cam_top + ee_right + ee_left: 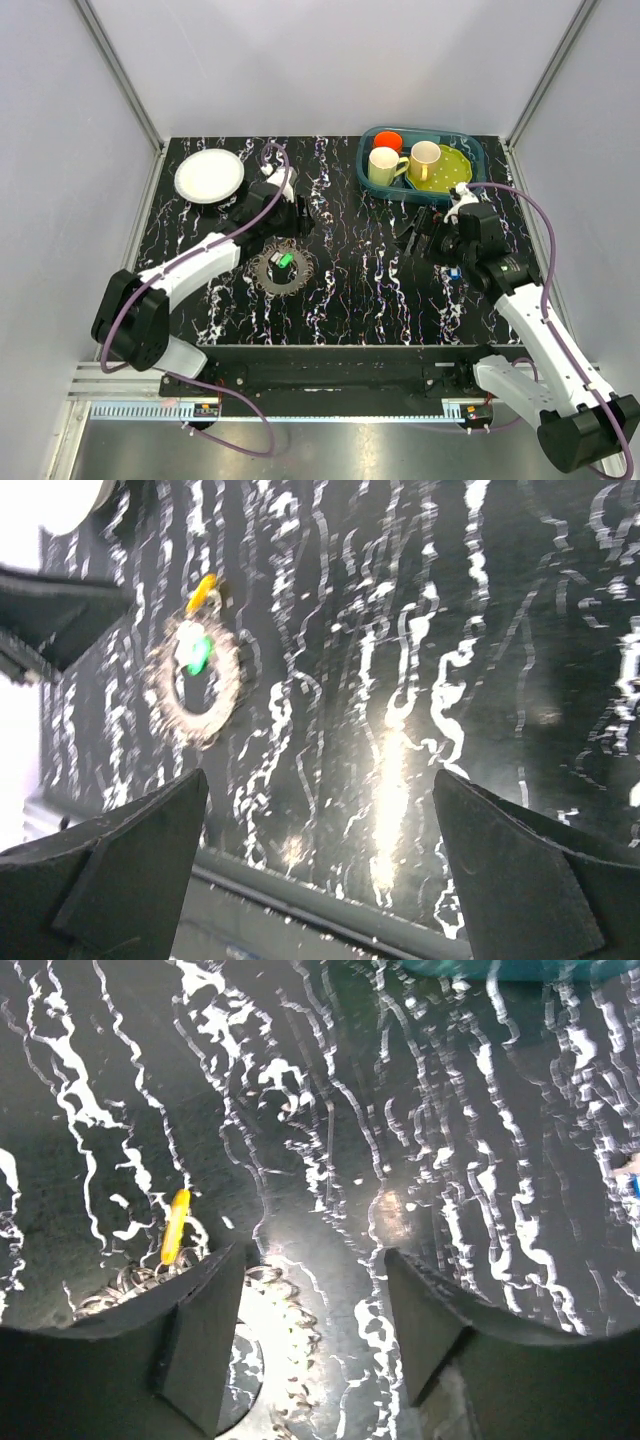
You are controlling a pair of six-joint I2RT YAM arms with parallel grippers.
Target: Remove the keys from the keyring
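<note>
Left hand (316, 1260) is spread wide with nothing between its two dark fingers (200, 1345), poised over the black, white-veined surface (350, 300). From where I stand I cannot tell whether the fingertips touch that surface.

Just beside this hand, on the side nearer the arm bases, lies the keyring (270, 272), flat on the surface. Its little grey keys (228, 695) fan out all round it like teeth. From the left wrist, part of the ring is tucked under the hand's left-side finger, so only an arc of keys shows on either side of it. An orange tag (175, 1225) pokes out from the ring just beyond that fingertip, and a green tag (197, 655) lies inside the circle. The keys are too small for me to tell whether every one is threaded on the wire.

Right hand (320, 780) is also wide apart and holding nothing. It is well away from the ring, which lies off to its left across a bare stretch of the surface.

Behind the left hand and to its left sits a round white plate (209, 175), apart from the ring. Just past the right hand, on the far side, is a teal tray (481, 152) with mugs (385, 166) in it.
</note>
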